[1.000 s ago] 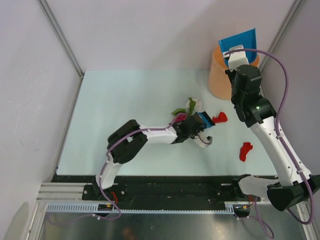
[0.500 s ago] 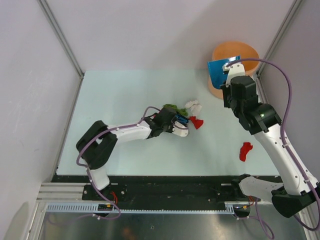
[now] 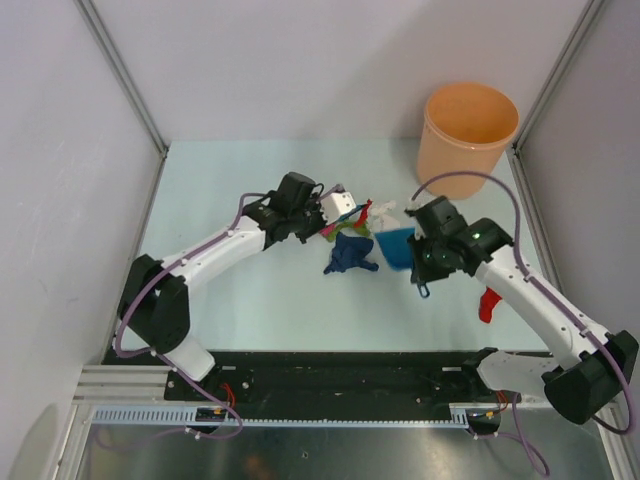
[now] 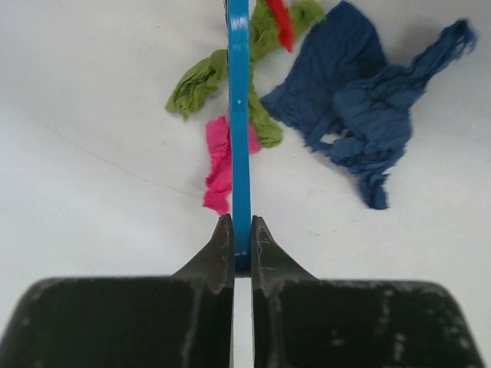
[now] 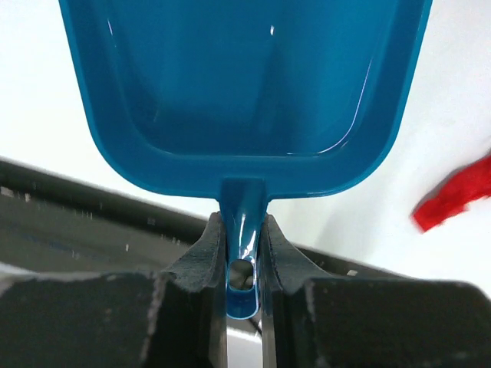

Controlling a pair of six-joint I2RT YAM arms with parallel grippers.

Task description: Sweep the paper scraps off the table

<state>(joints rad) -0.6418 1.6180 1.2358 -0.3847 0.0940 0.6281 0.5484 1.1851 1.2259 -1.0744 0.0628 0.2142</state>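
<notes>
My left gripper (image 4: 240, 224) is shut on a thin blue flat tool (image 4: 239, 115), seen edge-on, held above the table (image 3: 215, 190). Green scraps (image 4: 198, 83), a pink scrap (image 4: 217, 165) and a red scrap (image 4: 281, 21) lie around the blade. A dark blue crumpled paper (image 4: 357, 100) lies to its right. In the top view my left gripper (image 3: 326, 212) is left of this pile (image 3: 350, 252), with a white scrap (image 3: 386, 212) beyond. My right gripper (image 5: 243, 222) is shut on the handle of the blue dustpan (image 5: 245, 84), which is empty and is held above the table to the right of the pile (image 3: 396, 246). A red scrap (image 3: 488, 303) lies apart on the right.
An orange bucket (image 3: 467, 125) stands at the table's far right corner. Pale walls with metal frame bars close in the left, back and right. The black rail (image 3: 330, 365) with the arm bases runs along the near edge.
My right arm has swung down from the orange bucket and is bringing the dustpan down toward the pile. My left arm has moved left and farther back with its tool.
</notes>
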